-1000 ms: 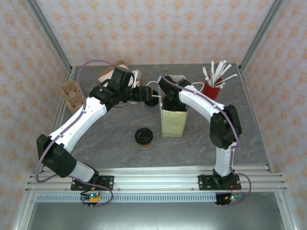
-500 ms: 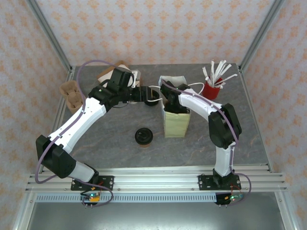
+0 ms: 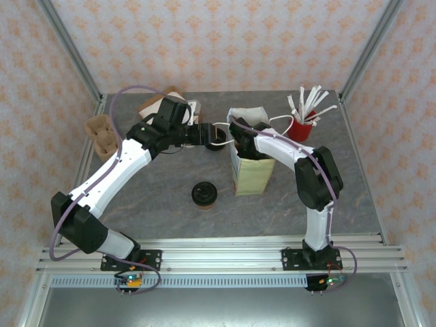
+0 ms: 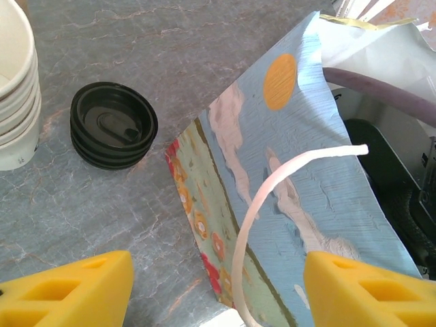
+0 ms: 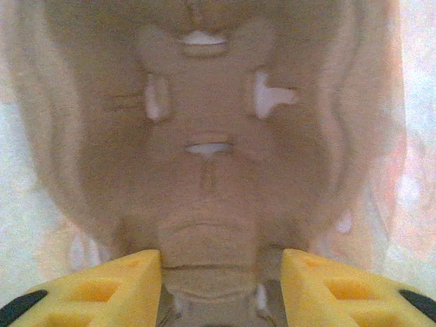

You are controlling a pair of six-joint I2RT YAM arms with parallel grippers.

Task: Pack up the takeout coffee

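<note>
Takeout coffee (image 3: pixel 204 194) stands upright, lid up, at lower centre of the top view, left of the paper bag (image 3: pixel 248 177) and apart from it. Your left gripper (image 3: pixel 216 138) sits straight up-frame of the cup, fingers spread, with the bag's handle (image 4: pixel 259 204) loose between them. Your right gripper (image 5: pixel 221 289), also spread, is down inside the bag. Left looks the nearer, freer reach.
</note>
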